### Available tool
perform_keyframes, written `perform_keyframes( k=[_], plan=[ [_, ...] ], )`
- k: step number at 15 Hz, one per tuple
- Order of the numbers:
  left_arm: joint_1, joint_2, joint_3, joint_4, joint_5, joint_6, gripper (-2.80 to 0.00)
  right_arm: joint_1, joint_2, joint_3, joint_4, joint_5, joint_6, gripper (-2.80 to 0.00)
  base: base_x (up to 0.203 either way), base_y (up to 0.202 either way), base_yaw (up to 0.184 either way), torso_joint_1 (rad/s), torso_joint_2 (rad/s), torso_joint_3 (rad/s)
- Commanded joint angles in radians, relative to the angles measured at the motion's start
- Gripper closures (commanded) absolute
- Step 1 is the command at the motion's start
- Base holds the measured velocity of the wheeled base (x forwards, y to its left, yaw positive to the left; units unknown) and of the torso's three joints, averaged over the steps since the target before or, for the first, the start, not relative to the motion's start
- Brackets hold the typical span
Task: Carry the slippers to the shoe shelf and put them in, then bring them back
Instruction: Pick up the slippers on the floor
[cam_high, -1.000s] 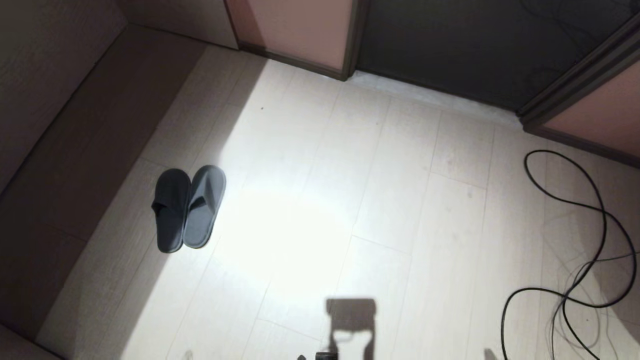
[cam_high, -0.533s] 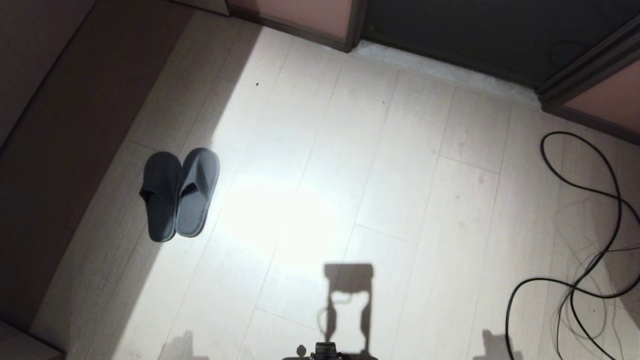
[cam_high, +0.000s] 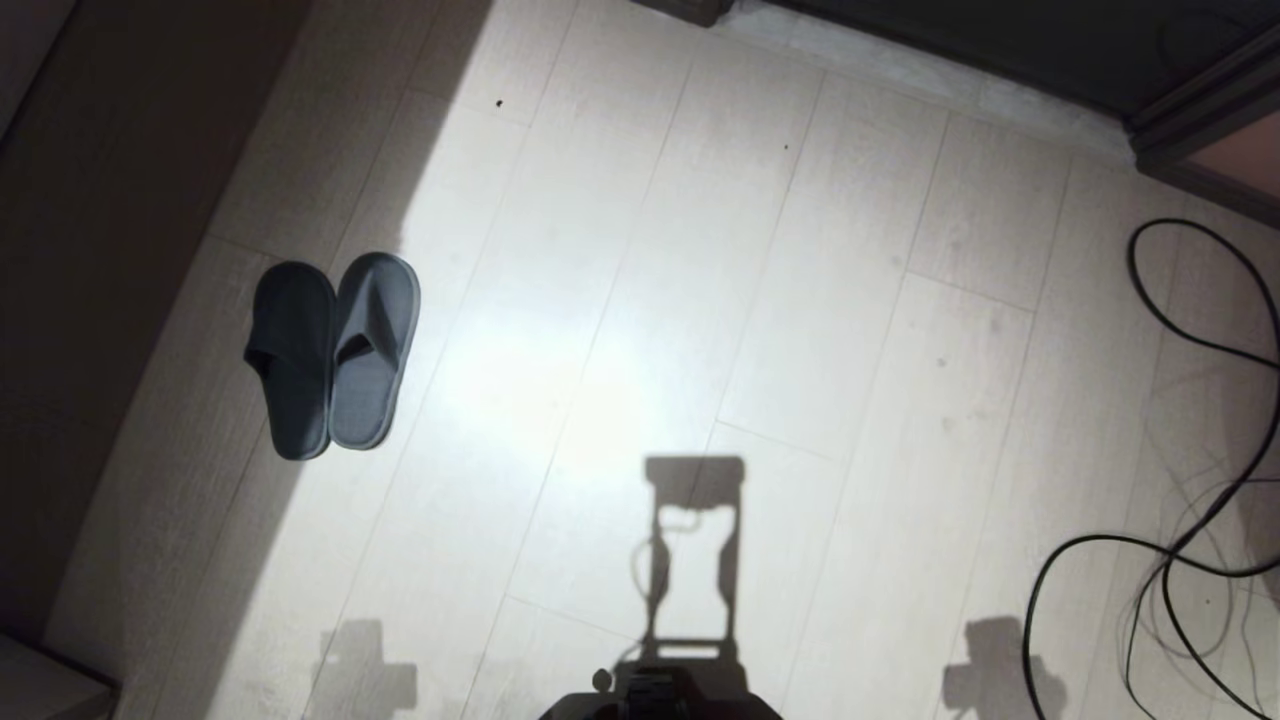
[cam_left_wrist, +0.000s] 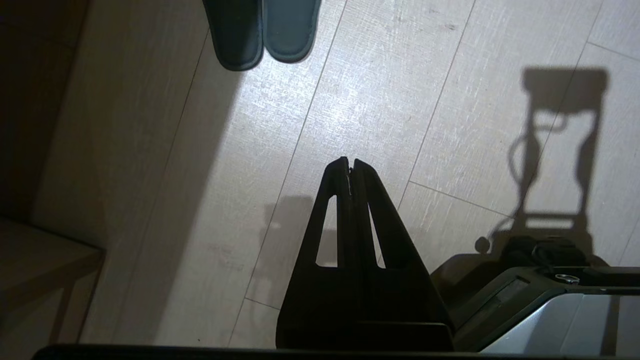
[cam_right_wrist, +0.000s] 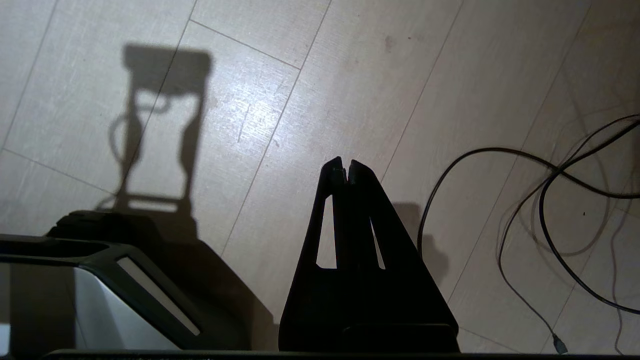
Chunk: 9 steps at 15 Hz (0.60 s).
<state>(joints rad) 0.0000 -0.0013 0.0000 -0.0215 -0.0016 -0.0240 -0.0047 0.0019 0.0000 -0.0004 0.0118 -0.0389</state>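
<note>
- Slippers lie side by side on the floor; toes cut off in the left wrist view.
- Left pincer closed, empty.
- Right pincer closed, empty, near a cable.

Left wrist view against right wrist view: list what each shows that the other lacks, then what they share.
Only the left wrist view: the heel ends of the slippers, side by side on the floor, and the shut left claw. Only the right wrist view: loops of black cable and the shut right claw. Both: pale plank floor and the robot's shadow.
</note>
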Motion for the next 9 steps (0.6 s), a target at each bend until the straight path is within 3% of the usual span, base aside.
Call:
perform_keyframes(
  k=[1, 9],
  plan=[
    [0.0, 0.001, 0.008, 0.0, 0.0, -0.001, 0.0, 0.0, 0.0, 0.0, 0.0, 0.0, -0.001, 0.0, 0.0, 0.0, 0.0, 0.002, 0.0, -0.21],
    [0.0, 0.001, 0.008, 0.0, 0.0, -0.002, 0.0, 0.0, 0.0, 0.0, 0.0, 0.0, -0.001, 0.0, 0.0, 0.0, 0.0, 0.001, 0.0, -0.199]
  ],
)
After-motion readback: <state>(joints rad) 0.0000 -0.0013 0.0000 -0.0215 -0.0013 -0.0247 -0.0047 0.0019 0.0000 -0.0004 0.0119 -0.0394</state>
